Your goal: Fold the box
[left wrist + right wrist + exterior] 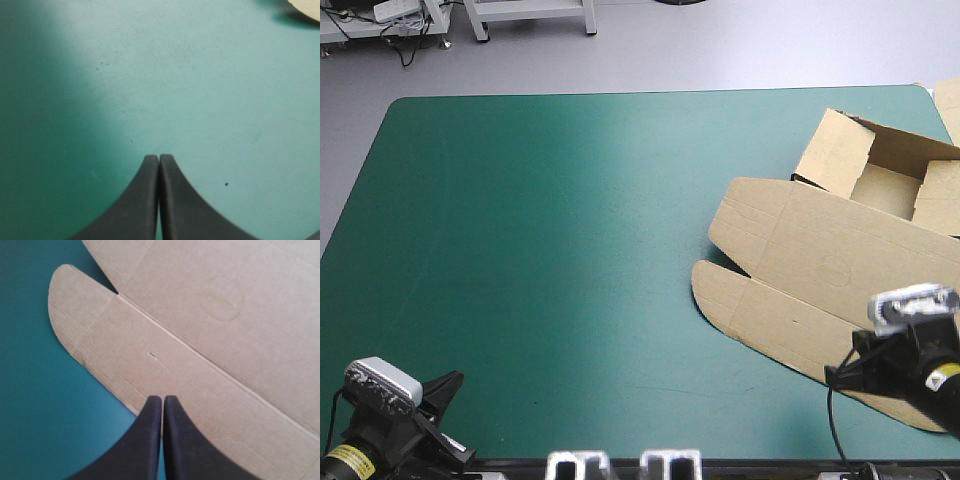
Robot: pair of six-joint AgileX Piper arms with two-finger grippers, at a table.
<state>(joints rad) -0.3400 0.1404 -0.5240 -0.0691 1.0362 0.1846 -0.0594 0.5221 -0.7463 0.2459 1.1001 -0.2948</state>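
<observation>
My right gripper [163, 399] has its black fingers [145, 440] pressed together into one point, holding nothing. The tips hang over the near edge of the box [820, 260], above its flat lid [225, 340]. They do not touch the board. Ahead of this gripper the lid runs on flat, and a rounded flap [75, 305] lies ahead and off toward my left arm. Farther ahead, past the lid, the tray [885, 190] stands open with its walls raised. My left gripper [159, 159] is pressed together too and holds nothing, over bare teal-green cover [200, 90]. It is well apart from the box; only a brown corner shows far ahead, on my right arm's side.
</observation>
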